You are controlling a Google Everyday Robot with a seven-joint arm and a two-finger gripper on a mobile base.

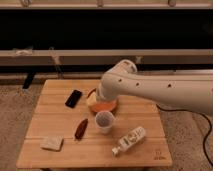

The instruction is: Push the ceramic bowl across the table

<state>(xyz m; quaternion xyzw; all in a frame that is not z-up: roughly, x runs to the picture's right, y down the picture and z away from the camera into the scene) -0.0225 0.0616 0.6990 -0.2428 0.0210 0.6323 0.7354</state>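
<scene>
The ceramic bowl (102, 106) is glossy orange and sits near the middle back of the light-wood slatted table (55, 120). Only its left and front rim show; the white arm covers the rest. My gripper (100, 95) is at the arm's end, right over the bowl's middle and mostly hidden by the wrist. Whether it touches the bowl cannot be told.
A small white cup (104, 121) stands just in front of the bowl. A black phone (73, 98) lies to its left. A dark red-brown object (81, 128), a pale sponge (52, 143) and a lying clear bottle (129, 140) lie along the front.
</scene>
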